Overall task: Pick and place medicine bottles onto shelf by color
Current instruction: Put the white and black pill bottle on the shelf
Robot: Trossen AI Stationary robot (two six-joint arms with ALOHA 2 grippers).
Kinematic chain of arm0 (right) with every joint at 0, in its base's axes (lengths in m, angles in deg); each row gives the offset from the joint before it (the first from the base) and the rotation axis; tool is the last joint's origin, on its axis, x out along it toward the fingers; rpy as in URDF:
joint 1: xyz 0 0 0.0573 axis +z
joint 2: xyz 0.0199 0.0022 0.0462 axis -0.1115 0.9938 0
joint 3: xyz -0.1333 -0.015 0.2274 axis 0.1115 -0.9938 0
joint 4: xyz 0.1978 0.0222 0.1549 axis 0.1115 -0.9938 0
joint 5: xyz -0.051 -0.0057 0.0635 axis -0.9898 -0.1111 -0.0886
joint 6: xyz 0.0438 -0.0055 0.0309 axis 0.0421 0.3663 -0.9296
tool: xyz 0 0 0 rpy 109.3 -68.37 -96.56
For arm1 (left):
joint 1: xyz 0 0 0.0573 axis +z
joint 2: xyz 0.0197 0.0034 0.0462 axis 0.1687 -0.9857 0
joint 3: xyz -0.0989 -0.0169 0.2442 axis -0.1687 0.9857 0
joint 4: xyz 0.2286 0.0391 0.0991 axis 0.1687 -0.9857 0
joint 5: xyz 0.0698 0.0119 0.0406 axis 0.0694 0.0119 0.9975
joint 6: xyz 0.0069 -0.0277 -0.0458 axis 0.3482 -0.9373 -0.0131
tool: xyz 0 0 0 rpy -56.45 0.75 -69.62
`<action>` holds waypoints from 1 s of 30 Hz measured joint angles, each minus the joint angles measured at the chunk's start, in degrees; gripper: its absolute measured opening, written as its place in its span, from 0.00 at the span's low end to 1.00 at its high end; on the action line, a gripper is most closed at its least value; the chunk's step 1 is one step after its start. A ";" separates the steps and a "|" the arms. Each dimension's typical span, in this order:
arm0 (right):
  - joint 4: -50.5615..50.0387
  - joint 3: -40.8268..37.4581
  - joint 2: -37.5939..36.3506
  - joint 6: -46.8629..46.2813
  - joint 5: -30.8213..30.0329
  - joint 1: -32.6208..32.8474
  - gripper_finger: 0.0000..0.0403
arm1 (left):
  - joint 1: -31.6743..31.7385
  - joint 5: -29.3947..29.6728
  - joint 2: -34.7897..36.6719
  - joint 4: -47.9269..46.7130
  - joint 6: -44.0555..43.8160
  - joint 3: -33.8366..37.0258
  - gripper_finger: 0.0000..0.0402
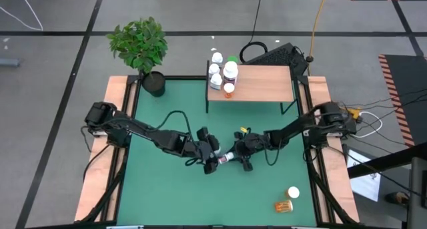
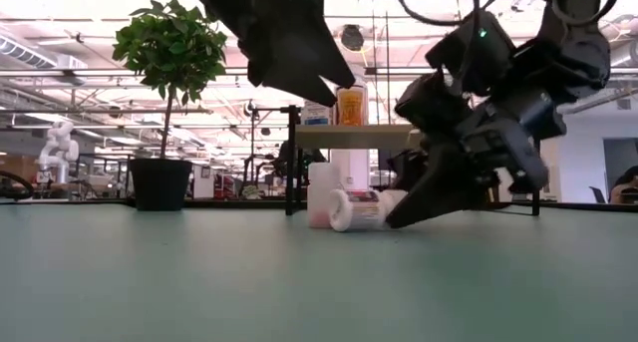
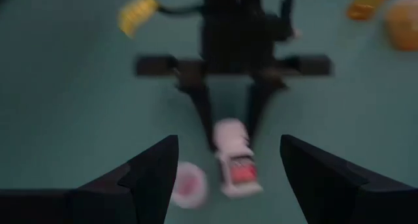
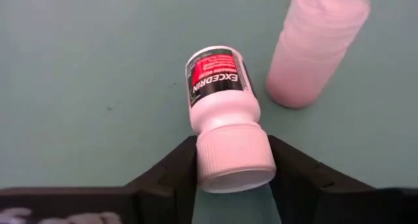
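Note:
A white medicine bottle (image 4: 222,100) with a red and dark label lies on its side on the green mat (image 1: 167,195), its cap toward my right gripper (image 4: 234,168), which is shut on it. Close beside it stands a plain white bottle (image 4: 317,51), upright on its base. My left gripper (image 3: 228,175) hangs open a little above and to the left of both bottles, touching nothing. The light-wood shelf (image 1: 260,83) at the far edge carries several bottles at its left end, among them white ones (image 1: 215,70), a green-capped one (image 1: 232,59) and an amber one (image 1: 229,90). My right gripper pinches the lying bottle's white cap (image 4: 235,155) between its two fingers, one on each side. The fingers (image 4: 297,175) come slanting down from the table's right side and point along the bottle. The bottle lies with its side on the mat.
A potted plant (image 1: 141,49) stands at the far left corner. A white-capped bottle (image 1: 293,192) and an amber bottle lying on its side (image 1: 283,206) are near the front right of the mat. Wooden rails (image 1: 107,162) run along both sides.

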 joint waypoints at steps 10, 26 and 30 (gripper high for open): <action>-14.17 -0.22 -14.59 8.70 -3.07 4.33 0.39 | -0.02 -7.99 0.00 1.80 -2.69 0.00 0.68; -18.97 -0.22 -23.19 23.40 -18.72 13.95 0.38 | 3.68 -26.38 -9.91 19.30 -6.51 -0.15 0.67; -19.52 -0.22 -23.15 24.61 -20.39 14.28 0.37 | 4.75 -28.41 -10.44 20.53 -8.17 -0.04 0.67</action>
